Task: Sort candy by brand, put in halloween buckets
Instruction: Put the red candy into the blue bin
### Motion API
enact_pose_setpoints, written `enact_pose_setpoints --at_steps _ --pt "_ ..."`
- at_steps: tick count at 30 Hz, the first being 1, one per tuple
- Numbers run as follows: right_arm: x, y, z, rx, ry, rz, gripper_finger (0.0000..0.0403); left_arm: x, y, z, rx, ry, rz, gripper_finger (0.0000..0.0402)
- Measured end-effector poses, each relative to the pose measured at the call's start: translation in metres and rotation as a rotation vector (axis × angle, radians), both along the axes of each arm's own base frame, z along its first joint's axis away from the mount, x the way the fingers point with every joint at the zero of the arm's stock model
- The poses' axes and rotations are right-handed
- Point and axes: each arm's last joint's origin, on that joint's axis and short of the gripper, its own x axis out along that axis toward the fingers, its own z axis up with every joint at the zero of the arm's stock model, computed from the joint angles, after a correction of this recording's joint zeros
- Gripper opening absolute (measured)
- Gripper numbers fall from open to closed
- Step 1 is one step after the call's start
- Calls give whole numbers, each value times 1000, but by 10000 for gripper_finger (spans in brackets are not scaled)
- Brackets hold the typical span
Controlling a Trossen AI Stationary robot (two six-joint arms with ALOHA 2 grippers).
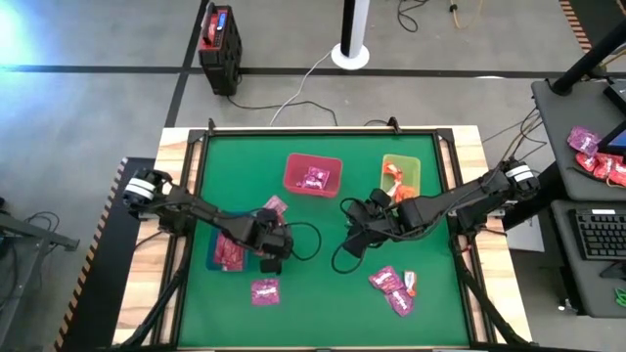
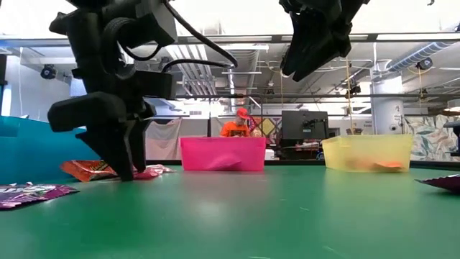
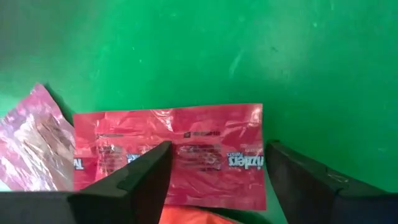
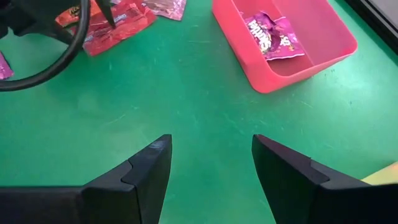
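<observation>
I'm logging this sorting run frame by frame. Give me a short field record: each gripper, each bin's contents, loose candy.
left gripper: open, low over a red packet lying on the green mat, beside the blue bin
right gripper: open, empty, raised above the mat between pink bin and green bin
pink bin: magenta packet inside
green bin: orange candy inside
blue bin: partly hidden by the left arm, red packets inside
loose candy: one magenta packet near the front; small cluster at front right
</observation>
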Motion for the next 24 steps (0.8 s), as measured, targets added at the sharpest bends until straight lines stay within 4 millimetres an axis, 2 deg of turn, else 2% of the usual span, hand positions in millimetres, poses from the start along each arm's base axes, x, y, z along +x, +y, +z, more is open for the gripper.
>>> enact_pose_setpoints --at_steps 6,14,20,24 --pt "0 0 -1 0 2 0 217 2 2 0 8 -9 6 169" --pt "0 0 -1 -4 5 4 217 2 3 -1 21 -2 -31 17" --pt "0 0 -2 -5 6 4 217 0 -2 3 22 -12 -91 2" --pt "0 0 -2 -6 6 4 217 -1 -7 18 15 -55 -126 1"
